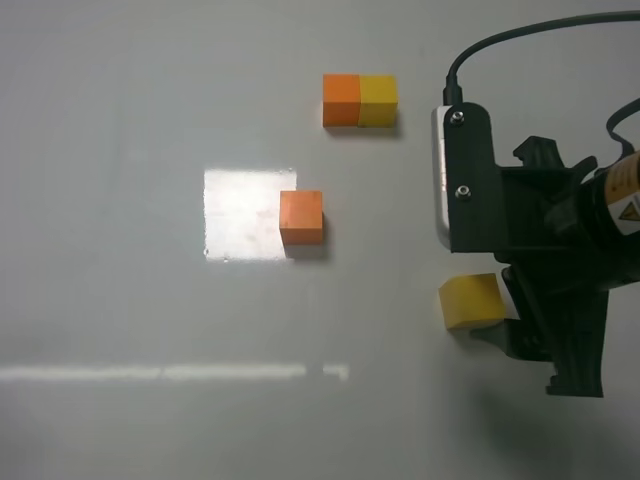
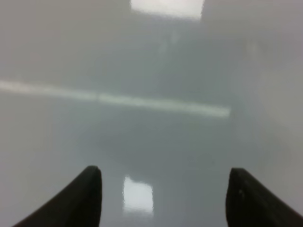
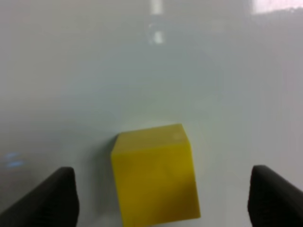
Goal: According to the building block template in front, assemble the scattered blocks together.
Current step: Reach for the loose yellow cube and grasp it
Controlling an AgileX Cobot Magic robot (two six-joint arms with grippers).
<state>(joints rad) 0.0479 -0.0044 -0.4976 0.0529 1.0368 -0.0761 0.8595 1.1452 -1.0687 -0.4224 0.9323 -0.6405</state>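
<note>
Assembly looks unstarted from the high camera: the building block template (image 1: pixel 360 101), a matte orange-and-yellow bar, lies toward the top of the glossy grey desk (image 1: pixel 120 120), while the loose orange cube (image 1: pixel 301 218) sits near the middle, well apart from the yellow cube (image 1: pixel 473 301) at the tips of the right gripper (image 1: pixel 500 308). From the left wrist, the left gripper (image 2: pixel 165 198) shows dark fingers (image 2: pixel 80 198) spread wide over bare, reflective desk, holding nothing. From the right wrist, the fingers (image 3: pixel 47 198) stand wide on either side of the sharp-edged yellow cube without touching it, so grasping and joining are both yet to do.
</note>
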